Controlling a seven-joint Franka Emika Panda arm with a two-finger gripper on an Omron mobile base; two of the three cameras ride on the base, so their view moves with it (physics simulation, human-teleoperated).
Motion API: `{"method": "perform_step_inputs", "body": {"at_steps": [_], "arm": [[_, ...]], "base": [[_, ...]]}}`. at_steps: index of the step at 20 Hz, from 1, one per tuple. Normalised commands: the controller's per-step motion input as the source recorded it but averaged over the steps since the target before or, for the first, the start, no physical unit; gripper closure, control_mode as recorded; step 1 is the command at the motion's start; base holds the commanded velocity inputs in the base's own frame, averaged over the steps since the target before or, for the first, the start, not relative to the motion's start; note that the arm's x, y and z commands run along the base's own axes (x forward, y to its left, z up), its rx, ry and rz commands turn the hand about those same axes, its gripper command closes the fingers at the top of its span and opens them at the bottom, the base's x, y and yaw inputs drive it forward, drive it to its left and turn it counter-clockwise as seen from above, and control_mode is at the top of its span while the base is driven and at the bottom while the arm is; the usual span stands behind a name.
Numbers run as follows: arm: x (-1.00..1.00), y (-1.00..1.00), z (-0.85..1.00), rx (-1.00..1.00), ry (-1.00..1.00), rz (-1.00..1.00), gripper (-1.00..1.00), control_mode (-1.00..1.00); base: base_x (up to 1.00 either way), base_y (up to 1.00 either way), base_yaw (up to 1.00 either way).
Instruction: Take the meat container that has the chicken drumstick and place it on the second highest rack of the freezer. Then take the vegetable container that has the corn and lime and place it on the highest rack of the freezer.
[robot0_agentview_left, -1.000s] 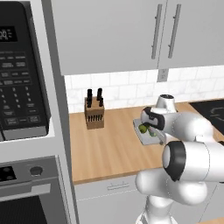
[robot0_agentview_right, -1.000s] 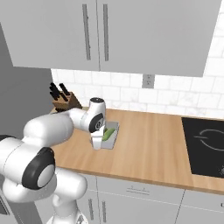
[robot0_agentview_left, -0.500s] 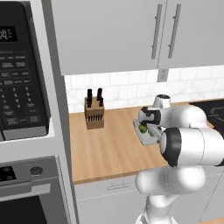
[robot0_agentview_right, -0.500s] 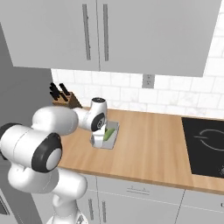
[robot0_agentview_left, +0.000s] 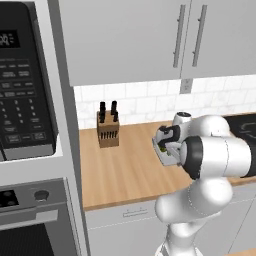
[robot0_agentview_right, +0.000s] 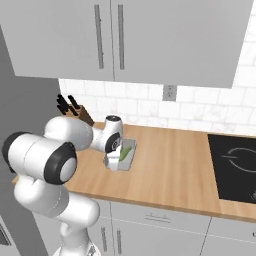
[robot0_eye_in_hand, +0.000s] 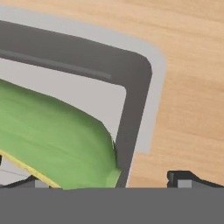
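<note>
**Ana:** Hand view first: the corn (robot0_eye_in_hand: 52, 140) sits inside the vegetable container (robot0_eye_in_hand: 140, 87), hard against its dark inner wall, and the camera is nearly on top of it. One finger tip (robot0_eye_in_hand: 188, 178) pokes up over the bare counter (robot0_eye_in_hand: 192, 65) outside the rim, the other low at the left on the tray side.

**Ben:** So the fingers straddle the wall?

**Ana:** That's my reading. They look spread with the rim between them, not yet pinched on it, though the tips are mostly cut off.

**Ben:** Right base view has the gripper (robot0_agentview_right: 113, 159) down at the near end of the container, which lies on the wood between the knife block (robot0_agentview_right: 75, 107) and the cooktop (robot0_agentview_right: 235, 165). No drumstick tray or freezer in sight from here.

**Ana:** Left base view agrees; the wrist hides most of the tray (robot0_agentview_left: 165, 154). I can't pick out the lime for sure.

**Ben:** Advice?

**Ana:** Go a touch deeper so the pads cover the whole wall height, close squarely across it, and keep the inner finger off the corn. Then lift level, since the contents are loose and would roll out if it tips
</note>
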Motion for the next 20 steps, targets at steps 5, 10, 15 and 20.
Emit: {"method": "perform_step_inputs", "body": {"at_steps": [5, 10, 15, 20], "arm": [[-0.06, 0.0, -0.32, 0.0, 0.01, 0.02, -1.0, -1.0], [0.0, 0.0, -0.41, 0.0, 0.0, 0.01, -1.0, -1.0], [0.0, 0.0, -0.43, 0.0, 0.0, 0.0, -1.0, -1.0], [0.0, 0.04, -0.13, 0.0, 0.0, 0.0, -1.0, -1.0]], "base": [[0.0, 0.0, 0.0], [0.0, 0.0, 0.0], [0.0, 0.0, 0.0], [0.0, 0.0, 0.0]]}}
